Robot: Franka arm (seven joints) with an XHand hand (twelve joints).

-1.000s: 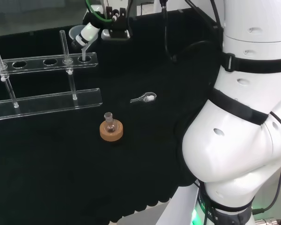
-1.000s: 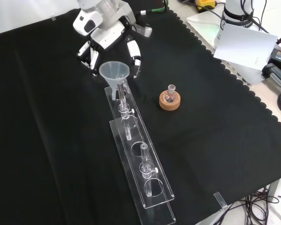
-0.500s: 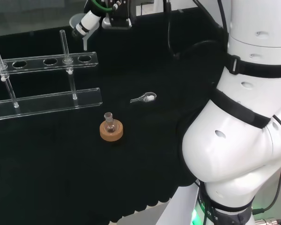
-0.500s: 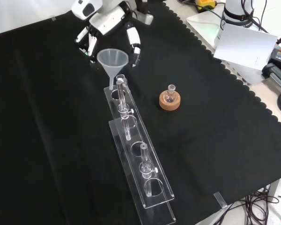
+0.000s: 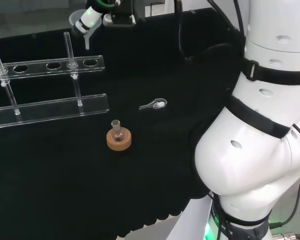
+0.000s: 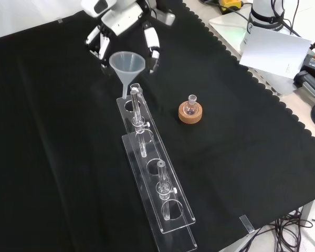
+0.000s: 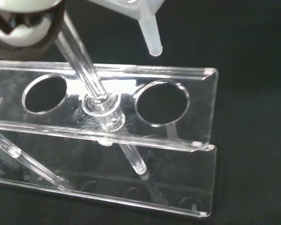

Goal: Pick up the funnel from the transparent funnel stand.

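**A:** So what do we see in the head view? I'm looking at the top left.

**B:** Up there we see the hand (image 5: pixel 90 17) with the funnel (image 5: pixel 86 37) in it. The stem hangs above the far right end of the clear stand (image 5: pixel 50 65), not in any hole. On the cloth nearer to us we spot a tiny flask (image 5: pixel 117 129) sitting on a cork ring (image 5: pixel 119 140), and a small clear spoon-like piece (image 5: pixel 154 104) lying to its right, well apart from the stand.

**A:** And the front view?

**B:** Clearer there. We see the hand (image 6: pixel 123 23) at the top of the view, fingers (image 6: pixel 151 44) curled down on either side of the funnel (image 6: pixel 127 65), so we'd call that grasping the funnel. The cone sits above the far end of the stand (image 6: pixel 157 173), and the stem tip looks to be just above the top plate. The flask (image 6: pixel 191 106) on its cork ring (image 6: pixel 190 114) stands to the right of the stand, apart from it.

**A:** Wrist view?

**B:** We see the funnel's stem (image 7: pixel 150 35) hanging free, its tip above the end hole of the stand (image 7: pixel 199 112) and not touching the plate. A clear post runs through the top plate between two holes. A blurred white bit of the hand (image 7: pixel 23 21) shows at the edge.
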